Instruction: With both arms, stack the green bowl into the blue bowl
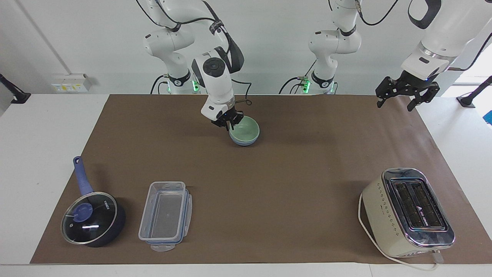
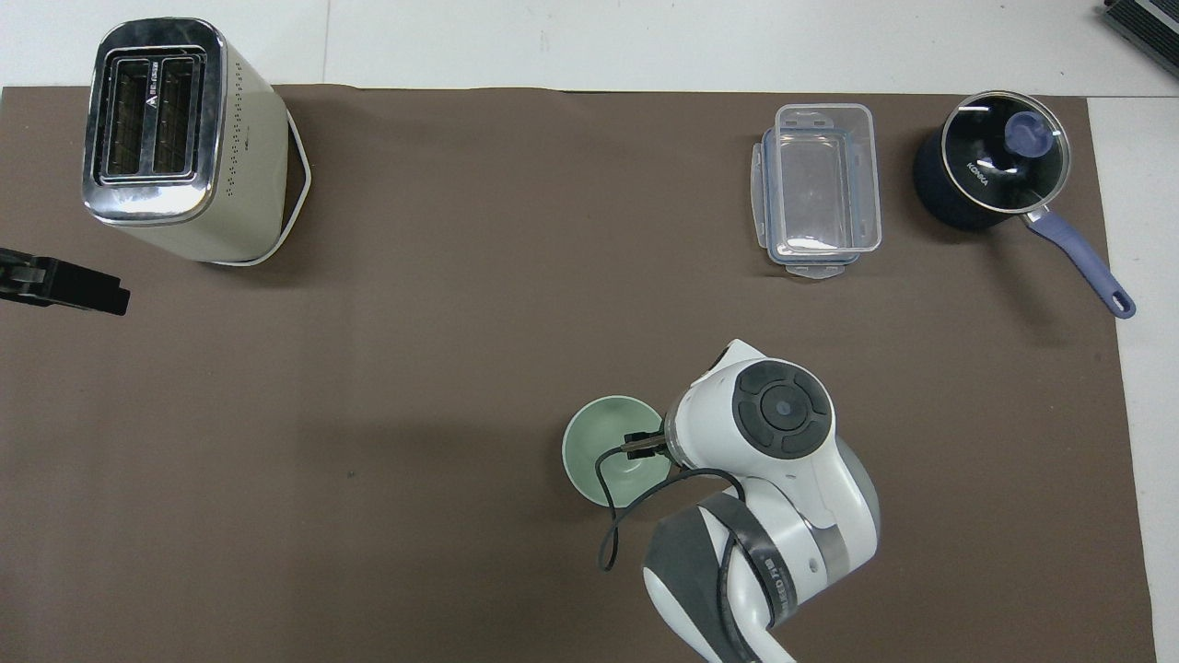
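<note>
The pale green bowl (image 1: 246,129) sits nested in the periwinkle-blue bowl (image 1: 244,143) on the brown mat, close to the robots. In the overhead view only the green bowl (image 2: 610,444) shows; the blue one is hidden under it. My right gripper (image 1: 227,126) is at the green bowl's rim on the right arm's side, fingers parted and the bowl resting free of them. The arm's wrist hides the gripper in the overhead view. My left gripper (image 1: 398,103) waits open and empty, raised over the mat's edge at the left arm's end; it also shows in the overhead view (image 2: 64,285).
A cream toaster (image 1: 407,211) stands far from the robots toward the left arm's end. A clear plastic container (image 1: 166,215) and a dark-blue glass-lidded saucepan (image 1: 92,219) sit far from the robots toward the right arm's end.
</note>
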You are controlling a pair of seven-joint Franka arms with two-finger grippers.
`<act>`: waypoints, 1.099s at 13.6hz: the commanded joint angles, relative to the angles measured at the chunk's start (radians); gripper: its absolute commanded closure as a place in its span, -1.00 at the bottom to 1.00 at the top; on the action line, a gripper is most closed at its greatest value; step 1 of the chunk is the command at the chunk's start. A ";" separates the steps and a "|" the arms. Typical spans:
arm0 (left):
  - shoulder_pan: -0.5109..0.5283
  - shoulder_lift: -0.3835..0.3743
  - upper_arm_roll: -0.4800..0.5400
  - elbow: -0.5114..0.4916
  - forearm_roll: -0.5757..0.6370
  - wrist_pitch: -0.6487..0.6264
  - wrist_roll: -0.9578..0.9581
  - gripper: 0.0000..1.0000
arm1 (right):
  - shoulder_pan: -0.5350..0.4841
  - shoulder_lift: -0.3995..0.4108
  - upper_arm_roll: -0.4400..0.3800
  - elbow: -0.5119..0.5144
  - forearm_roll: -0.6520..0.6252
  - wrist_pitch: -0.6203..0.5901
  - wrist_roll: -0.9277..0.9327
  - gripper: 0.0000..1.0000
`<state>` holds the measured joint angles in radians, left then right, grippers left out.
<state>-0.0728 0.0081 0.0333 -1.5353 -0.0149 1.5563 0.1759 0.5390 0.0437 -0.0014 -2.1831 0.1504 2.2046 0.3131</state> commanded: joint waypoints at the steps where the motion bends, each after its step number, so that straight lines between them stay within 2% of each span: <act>1: -0.008 -0.011 0.002 -0.003 0.015 -0.013 -0.016 -1.00 | -0.014 -0.005 -0.006 0.051 0.021 -0.005 0.003 -1.00; 4: -0.007 -0.011 0.000 -0.003 0.015 -0.013 -0.016 -1.00 | -0.112 -0.038 -0.015 0.144 -0.024 -0.104 0.001 -1.00; 6: -0.008 -0.011 0.000 -0.003 0.015 -0.013 -0.016 -1.00 | -0.171 -0.038 -0.014 0.239 -0.124 -0.196 0.000 -1.00; 9: -0.007 -0.011 0.000 -0.003 0.015 -0.013 -0.016 -1.00 | -0.275 -0.048 -0.012 0.376 -0.132 -0.368 -0.018 -1.00; 15: -0.008 -0.011 0.000 -0.002 0.015 -0.013 -0.016 -1.00 | -0.456 -0.136 -0.017 0.420 -0.137 -0.505 -0.136 -1.00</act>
<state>-0.0729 0.0081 0.0321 -1.5353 -0.0149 1.5563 0.1753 0.1346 -0.0746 -0.0273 -1.7802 0.0248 1.7375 0.2359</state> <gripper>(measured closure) 0.000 0.000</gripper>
